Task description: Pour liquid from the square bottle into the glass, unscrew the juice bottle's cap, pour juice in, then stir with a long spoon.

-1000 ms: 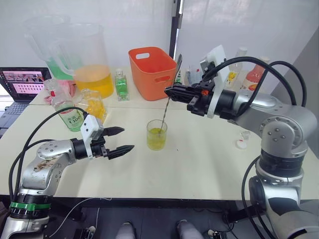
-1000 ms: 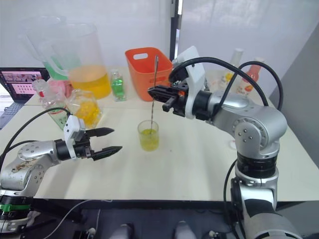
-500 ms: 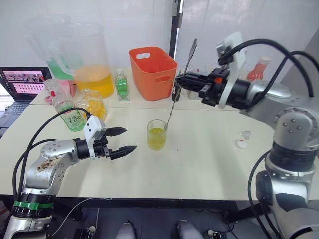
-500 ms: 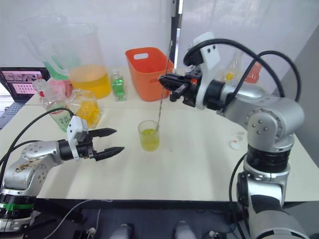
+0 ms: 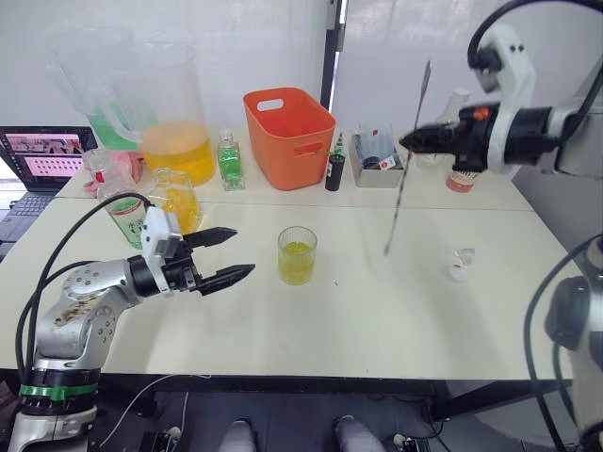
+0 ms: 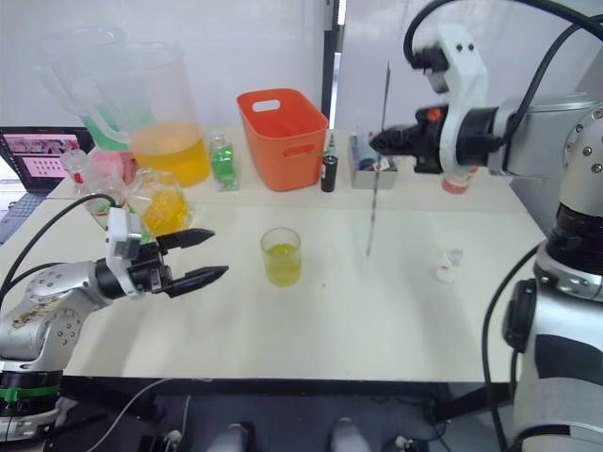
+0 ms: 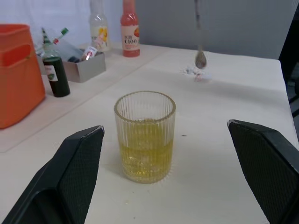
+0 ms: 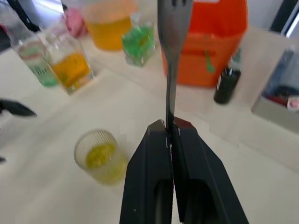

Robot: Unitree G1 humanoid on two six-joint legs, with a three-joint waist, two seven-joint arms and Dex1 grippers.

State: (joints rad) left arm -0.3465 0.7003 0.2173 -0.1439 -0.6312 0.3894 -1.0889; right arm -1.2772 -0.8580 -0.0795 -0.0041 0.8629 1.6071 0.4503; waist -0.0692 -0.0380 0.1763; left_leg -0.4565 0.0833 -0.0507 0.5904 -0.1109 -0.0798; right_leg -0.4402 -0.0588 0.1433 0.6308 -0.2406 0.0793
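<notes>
Ribbed clear glass (image 7: 145, 135), shiny, probably metal spoon (image 5: 404, 168), matt pale table (image 5: 396, 311), glossy orange plastic basket (image 5: 287, 137)

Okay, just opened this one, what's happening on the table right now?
The right gripper is shut on the long spoon, holding it in the air to the right of the glass, with its bowl hanging above the table. The glass stands mid-table, partly filled with yellow-green liquid. The left gripper is open and empty, pointing at the glass from the left without touching it.
</notes>
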